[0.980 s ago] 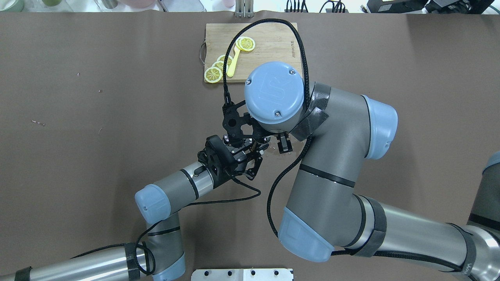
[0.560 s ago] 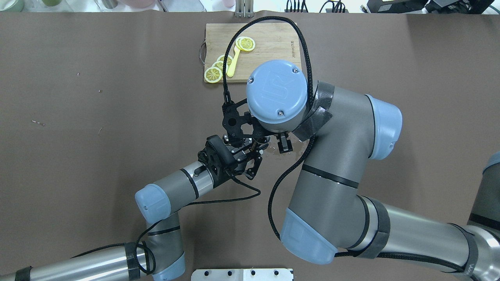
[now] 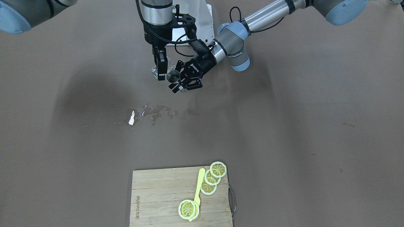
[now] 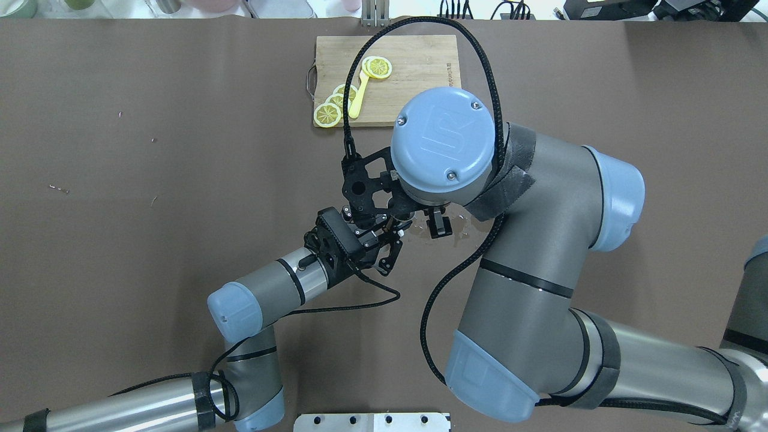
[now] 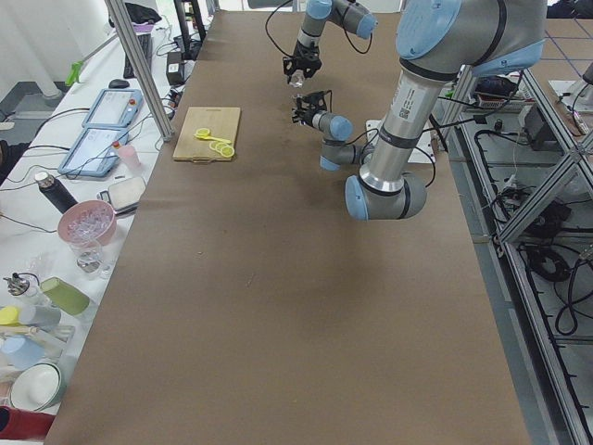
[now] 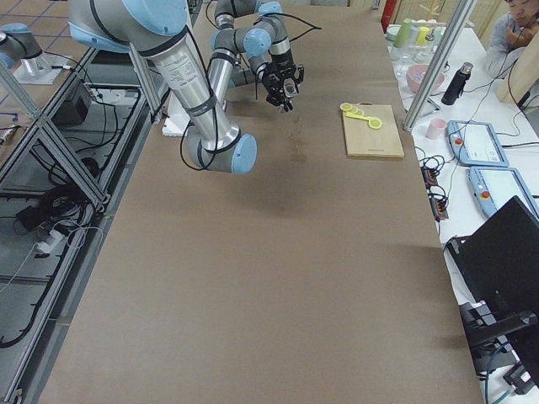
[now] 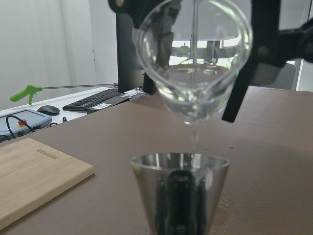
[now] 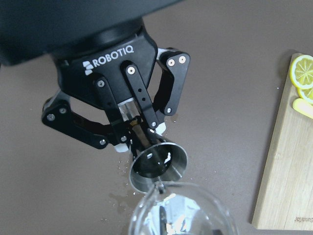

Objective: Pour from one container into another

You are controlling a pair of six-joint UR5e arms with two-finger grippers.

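Left wrist cam: stream, glass to cup

clear glass: tilted, pouring | steel cup: upright, directly beneath

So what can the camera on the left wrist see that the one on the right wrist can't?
Only the left wrist view shows the desk behind the table, with a keyboard and mouse. Only the right wrist view shows the left gripper clamped on the metal cup, and the lemon slices. Both show the tilted glass beaker, its thin stream falling into the cup, and the cutting board.
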